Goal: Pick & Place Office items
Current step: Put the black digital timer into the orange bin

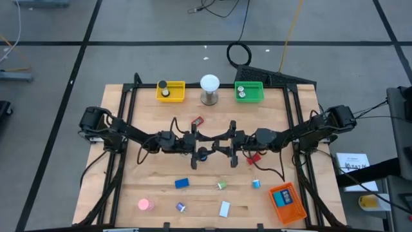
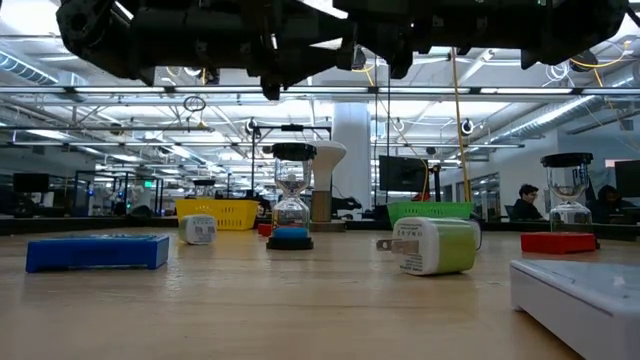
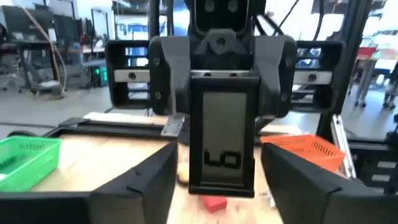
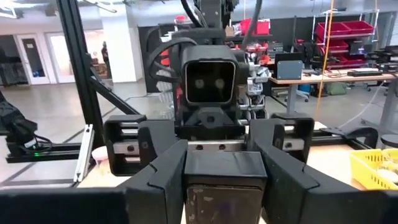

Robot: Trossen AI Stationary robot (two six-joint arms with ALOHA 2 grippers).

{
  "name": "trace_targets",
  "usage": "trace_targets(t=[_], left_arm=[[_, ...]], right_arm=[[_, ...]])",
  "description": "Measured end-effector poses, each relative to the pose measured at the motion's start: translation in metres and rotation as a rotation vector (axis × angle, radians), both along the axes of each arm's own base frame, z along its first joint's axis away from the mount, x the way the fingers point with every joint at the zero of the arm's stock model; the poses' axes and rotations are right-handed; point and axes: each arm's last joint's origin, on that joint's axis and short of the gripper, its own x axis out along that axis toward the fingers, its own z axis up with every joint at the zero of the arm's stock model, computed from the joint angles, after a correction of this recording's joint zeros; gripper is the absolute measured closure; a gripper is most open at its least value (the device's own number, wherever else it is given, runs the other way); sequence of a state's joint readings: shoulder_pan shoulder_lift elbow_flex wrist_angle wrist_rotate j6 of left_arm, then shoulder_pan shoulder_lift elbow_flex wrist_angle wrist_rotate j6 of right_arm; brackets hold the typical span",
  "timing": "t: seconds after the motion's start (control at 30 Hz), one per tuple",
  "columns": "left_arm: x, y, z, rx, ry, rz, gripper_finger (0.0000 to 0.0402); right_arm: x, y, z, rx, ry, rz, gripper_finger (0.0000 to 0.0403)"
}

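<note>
**Item:** dark flat slab (image 3: 222, 140), pale face marked with two dark characters. Held in the air at centre frame of the high view, above the bench (image 1: 154, 174), between the two tools meeting tip to tip.

**Right tool** (image 1: 232, 145): just right of centre, narrow, fingers pressed on both flanks of the slab as seen in its own wrist view.

**Left tool** (image 1: 195, 147): just left of centre, wide, fingers (image 3: 143, 180) standing clear of the slab's edges with gaps on both sides.

**Step, as judged:** hand-over from one arm to the other, grip on the right side.

**Handling notes:**
- Confirm a firm, square clamp on the right before any retreat; smooth faces likely to slip or twist.
- Draw the left tool straight back along its own axis, fingers kept wide, no sideways brush against the slab.
- Hold the slab level during separation.
- Then carry toward a tray, probably the orange tray (image 1: 286, 201) at lower right, passing above the red block (image 1: 253, 158).

**Remaining on bench, lower frame:** blue block (image 1: 181, 183), pink disc (image 1: 145, 205), white block (image 1: 224, 208).
</note>
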State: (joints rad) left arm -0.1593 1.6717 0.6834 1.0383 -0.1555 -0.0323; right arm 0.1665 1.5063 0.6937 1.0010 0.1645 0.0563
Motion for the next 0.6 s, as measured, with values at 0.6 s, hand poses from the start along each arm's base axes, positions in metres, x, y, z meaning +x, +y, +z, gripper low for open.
trace_targets(t=[0.6], left_arm=[[-0.069, -0.014, -0.021, 0.095, 0.170, 0.102, 0.0220]], right_arm=[[-0.006, 0.005, 0.022, -0.049, 0.264, -0.265, 0.0255]])
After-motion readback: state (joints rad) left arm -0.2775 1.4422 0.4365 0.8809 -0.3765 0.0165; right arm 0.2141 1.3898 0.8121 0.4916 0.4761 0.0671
